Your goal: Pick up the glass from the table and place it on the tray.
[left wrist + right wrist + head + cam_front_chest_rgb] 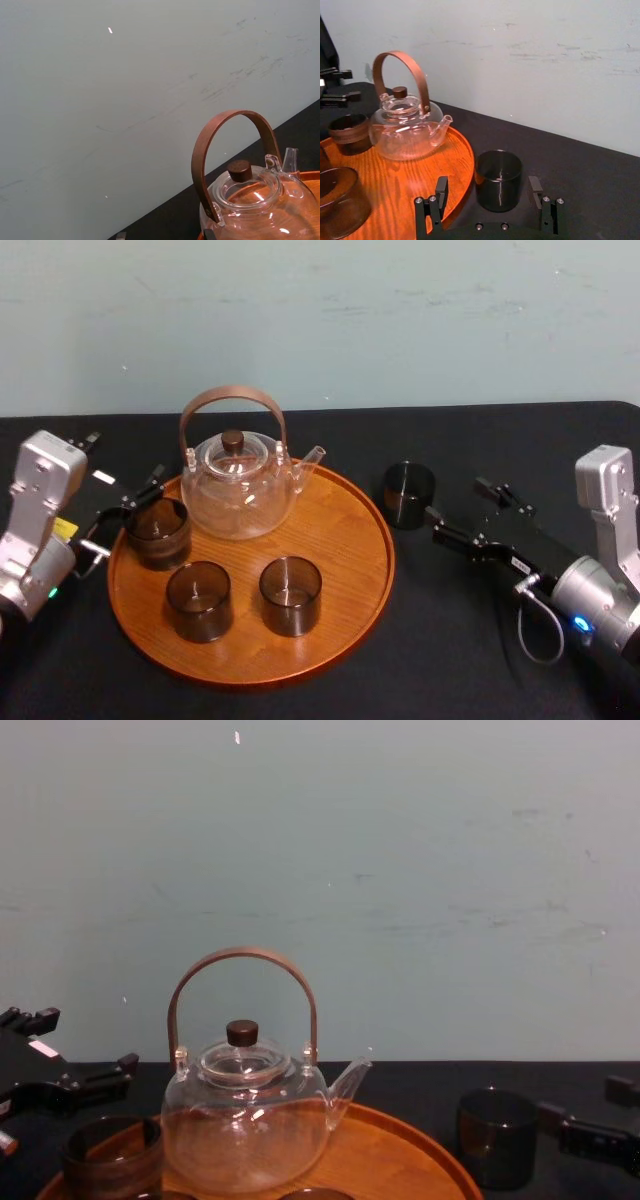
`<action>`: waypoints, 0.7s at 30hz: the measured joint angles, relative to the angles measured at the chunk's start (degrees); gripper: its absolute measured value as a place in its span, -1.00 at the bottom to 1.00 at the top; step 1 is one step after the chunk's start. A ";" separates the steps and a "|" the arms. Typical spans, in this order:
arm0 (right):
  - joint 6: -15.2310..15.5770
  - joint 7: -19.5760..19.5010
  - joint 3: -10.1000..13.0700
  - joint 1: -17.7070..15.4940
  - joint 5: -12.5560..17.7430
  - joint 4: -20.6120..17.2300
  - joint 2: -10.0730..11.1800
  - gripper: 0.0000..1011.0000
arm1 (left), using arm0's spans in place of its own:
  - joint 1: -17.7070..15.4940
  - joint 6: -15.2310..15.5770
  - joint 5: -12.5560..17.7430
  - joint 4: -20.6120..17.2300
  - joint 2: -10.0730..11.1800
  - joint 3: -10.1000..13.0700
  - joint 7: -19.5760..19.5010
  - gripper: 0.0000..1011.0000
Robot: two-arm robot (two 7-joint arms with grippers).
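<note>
The glass (409, 494) is a dark, short tumbler standing upright on the black table just right of the tray (345, 540). My right gripper (456, 499) is open right beside it. In the right wrist view the glass (498, 176) stands just ahead of the two spread fingers (441, 189), which do not touch it. The round orange-brown tray (420, 170) lies next to the glass. My left gripper (128, 515) is open at the tray's left rim, next to a brown glass (157, 532) on the tray.
A clear glass teapot (240, 485) with a brown hoop handle stands at the back of the tray. Two more dark glasses (199, 600) (290, 594) stand near the tray's front. A pale wall rises behind the black table (470, 640).
</note>
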 joint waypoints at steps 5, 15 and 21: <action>0.97 0.28 -0.27 2.53 0.13 2.77 -0.55 0.98 | 0.00 0.00 0.00 0.00 0.00 0.01 0.00 0.98; 2.11 1.72 -1.68 6.53 0.96 6.88 -1.35 0.98 | 0.00 0.00 0.00 0.00 0.00 0.00 0.00 0.98; 2.87 2.18 -3.39 9.41 0.38 9.11 -1.83 0.98 | 0.00 0.00 0.00 0.00 0.00 0.00 0.00 0.98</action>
